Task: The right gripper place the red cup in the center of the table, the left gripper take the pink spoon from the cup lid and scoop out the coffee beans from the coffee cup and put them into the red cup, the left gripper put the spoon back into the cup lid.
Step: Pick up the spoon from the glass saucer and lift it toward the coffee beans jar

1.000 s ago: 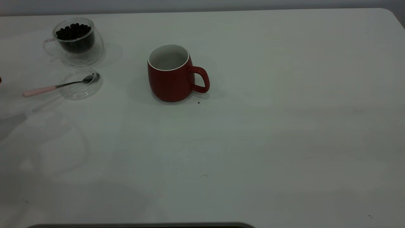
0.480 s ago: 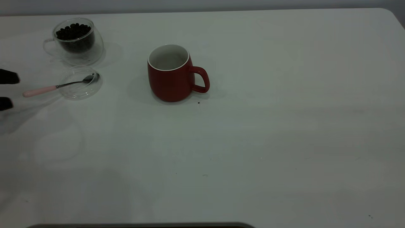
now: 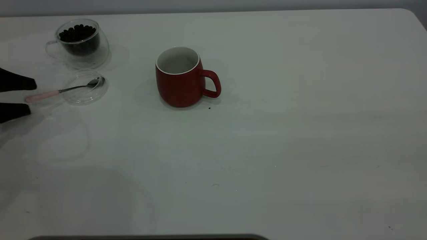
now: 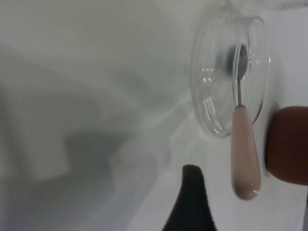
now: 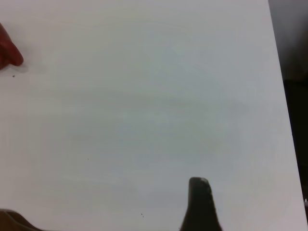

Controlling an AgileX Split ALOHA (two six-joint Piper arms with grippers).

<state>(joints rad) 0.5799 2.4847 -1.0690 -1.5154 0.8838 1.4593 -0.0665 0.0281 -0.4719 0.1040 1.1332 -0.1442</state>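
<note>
Left gripper (image 3: pixel 28 97) has come in from the table's left edge over the last second — it was barely in sight a second ago, and now its two black fingers are spread, one on each side of the pink spoon (image 3: pixel 42 95) handle's tip. Not touching it yet, as far as I can tell. Spoon hasn't moved: bowl rests in the cup lid (image 3: pixel 85 87), handle sticks out over the table (image 3: pixel 300 133) toward the gripper. Red cup (image 3: pixel 180 78) stands upright near the centre, empty, handle toward the right arm's side — so the placing step looks done. Coffee cup (image 3: pixel 80 42) sits behind the lid, full of coffee beans (image 3: pixel 77 32). Right gripper isn't in the exterior view; its wrist view shows one finger over bare table — it's open. Next up, I'd guess: pinch the handle.
</note>
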